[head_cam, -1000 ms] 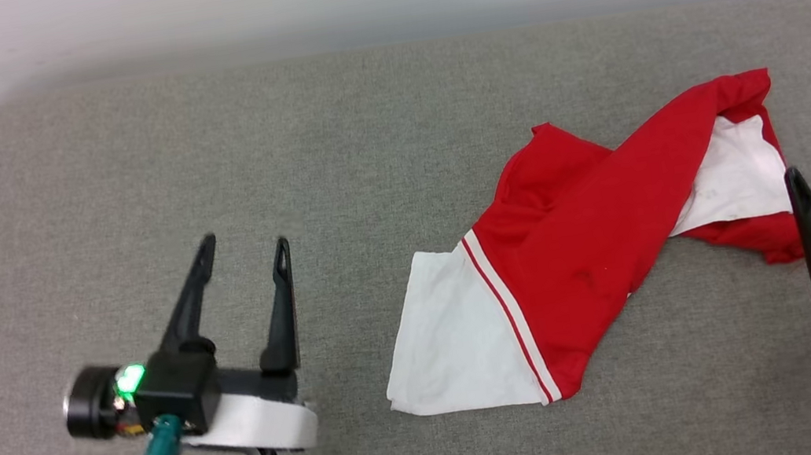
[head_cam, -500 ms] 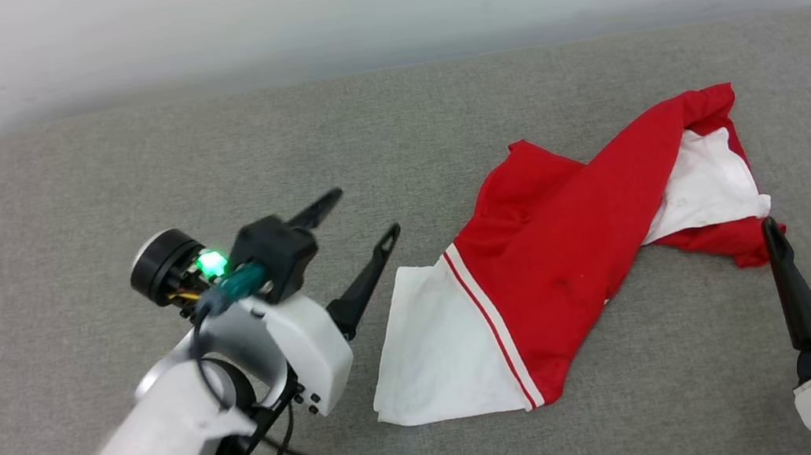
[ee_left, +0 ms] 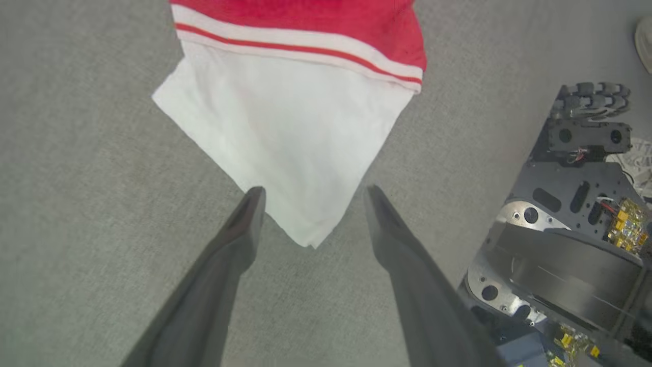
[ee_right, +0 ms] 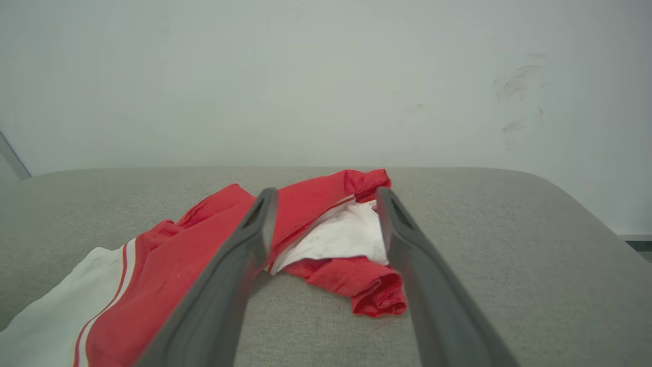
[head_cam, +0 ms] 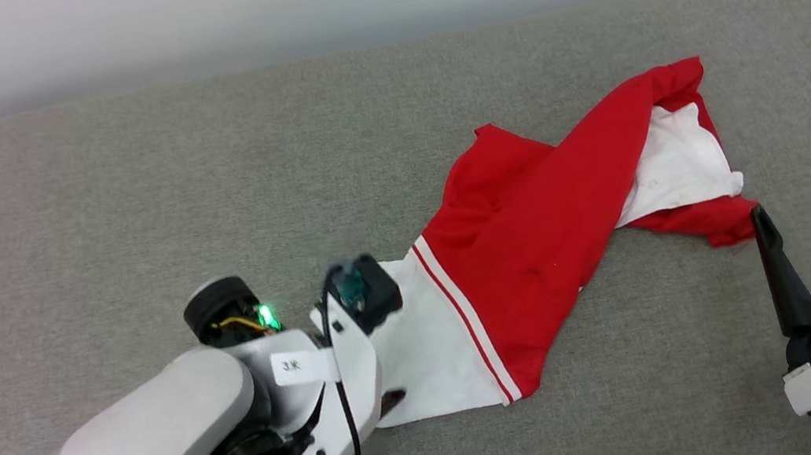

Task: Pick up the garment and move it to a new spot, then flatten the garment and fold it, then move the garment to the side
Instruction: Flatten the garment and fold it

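1. Garment (head_cam: 550, 239) lies crumpled and twisted on the grey fabric-covered worktop (head_cam: 93, 208), right of centre, running diagonally from the near middle to the far right.
2. The near end is a white sleeve (ee_left: 285, 153), lying fairly flat, with striped trim (head_cam: 462, 322) where it meets the red body. The far end is bunched red cloth around a white patch (head_cam: 675, 166).
3. Left gripper (ee_left: 314, 189): jaws spread wide, holding nothing, pointing down at the sleeve. The sleeve's corner tip sits between the two fingers. Can't tell if the fingers touch the cloth.
4. Right gripper (head_cam: 790, 203): jaws wide open and empty, just beside a rumpled red fold (head_cam: 715, 227) at the garment's right end, not touching it.
5. Handling guess: light, thin, limp jersey that is probably a bit slick. It will sag and drape when lifted and won't hold its shape.
6. Grip guess: pinch the sleeve corner on the left, going down close to the worktop to catch the thin cloth. The raised red fold on the right is the easier bite.
7. Risk: catching one layer only, or the sleeve slipping out. The twist likely needs both ends pulled apart before flattening.
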